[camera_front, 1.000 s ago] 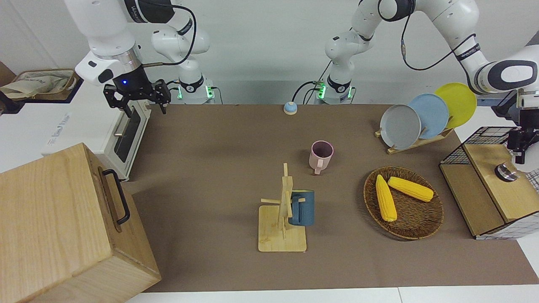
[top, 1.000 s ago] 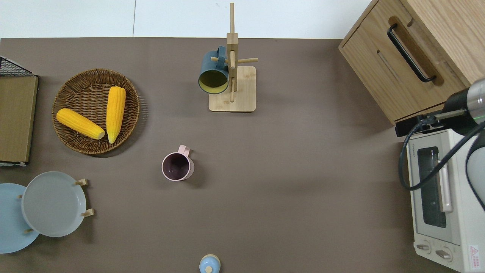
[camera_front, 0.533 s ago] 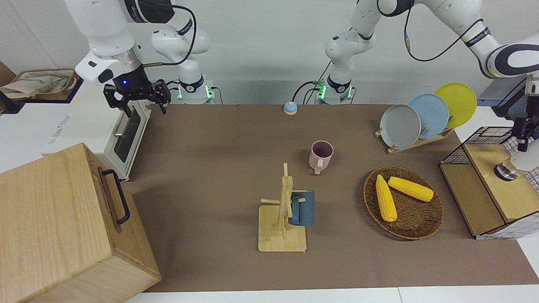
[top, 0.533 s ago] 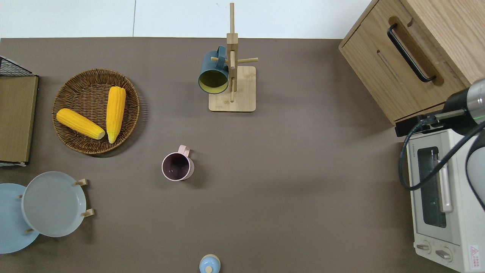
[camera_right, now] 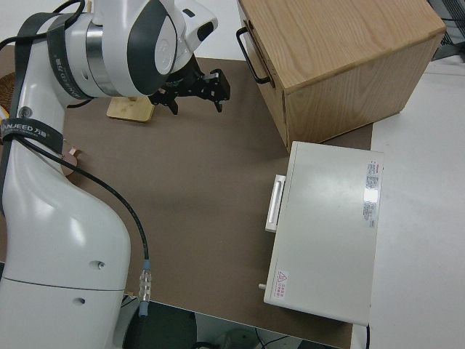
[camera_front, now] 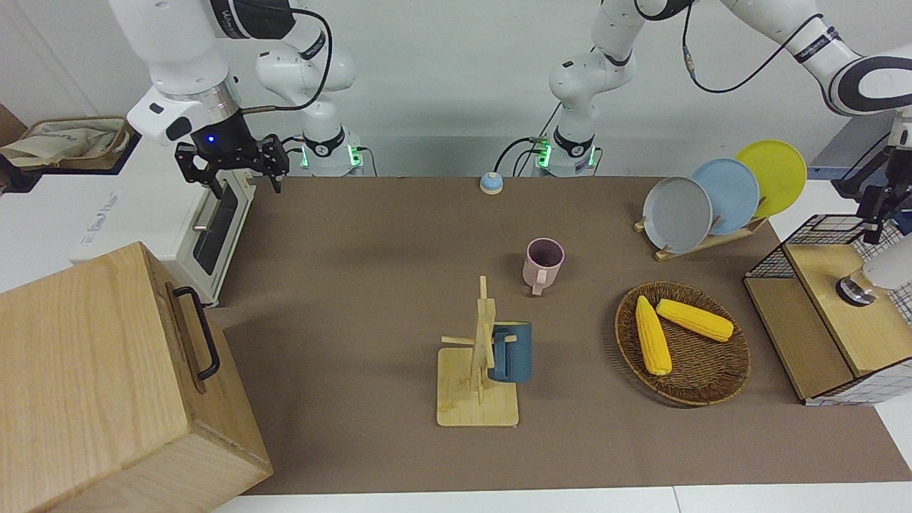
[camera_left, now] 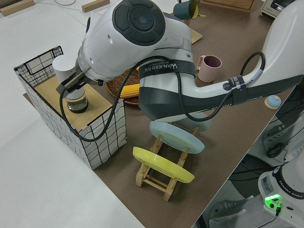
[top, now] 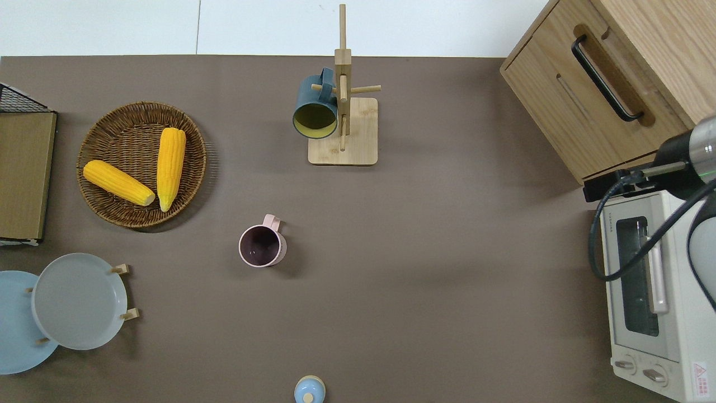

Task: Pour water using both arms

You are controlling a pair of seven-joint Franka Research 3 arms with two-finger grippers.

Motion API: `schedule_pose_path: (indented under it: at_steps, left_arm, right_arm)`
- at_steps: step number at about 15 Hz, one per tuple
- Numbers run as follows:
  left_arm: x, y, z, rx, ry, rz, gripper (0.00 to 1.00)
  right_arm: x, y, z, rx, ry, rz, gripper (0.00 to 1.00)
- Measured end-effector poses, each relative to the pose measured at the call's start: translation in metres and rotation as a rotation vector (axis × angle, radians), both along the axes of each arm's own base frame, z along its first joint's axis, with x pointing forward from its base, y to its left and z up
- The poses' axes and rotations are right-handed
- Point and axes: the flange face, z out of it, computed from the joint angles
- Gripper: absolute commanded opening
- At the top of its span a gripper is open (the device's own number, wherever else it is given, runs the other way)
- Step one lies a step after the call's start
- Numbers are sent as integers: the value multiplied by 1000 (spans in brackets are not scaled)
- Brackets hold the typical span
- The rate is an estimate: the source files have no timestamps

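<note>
— Up has gone your left gripper [camera_front: 876,214]. Gripping anything?
— No. It's over the crate [camera_front: 819,342], where the bottle [camera_front: 857,290] stands upright just beneath it; left's nearer. My right gripper [camera_front: 246,182] is parked, fingers spread. The pink mug [camera_front: 543,262] stands mid-table.

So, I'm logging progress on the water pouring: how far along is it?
Done: nothing visible yet. The pink mug stands alone mid-table, with nothing held over it.
In hand: the left tool is at the wire crate, by a white-topped glass vessel; it is open and grips nothing. The right arm is parked, with the right tool open.
Left: probably moving the left tool clear of the crate.
</note>
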Motion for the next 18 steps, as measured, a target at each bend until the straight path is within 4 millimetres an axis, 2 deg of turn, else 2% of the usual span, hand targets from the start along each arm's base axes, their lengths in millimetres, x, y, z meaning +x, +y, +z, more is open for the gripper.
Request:
schedule_pose_path:
  at_steps: [4, 7, 11, 15, 18]
  left_arm:
    - [-17, -13, 24, 43, 162, -16, 995]
    - [-22, -37, 46, 65, 294, -31, 995]
    - [-18, -96, 72, 37, 408, -55, 998]
    - [-19, -167, 94, 2, 473, -92, 998]
    - [-19, -222, 111, 41, 499, -108, 998]
  right_arm:
    - [0, 0, 0, 0, 0, 0, 992]
    - [0, 0, 0, 0, 0, 0, 992]
    - [0, 0, 0, 0, 0, 0, 992]
    - [0, 0, 0, 0, 0, 0, 992]
    - [0, 0, 0, 0, 0, 0, 992]
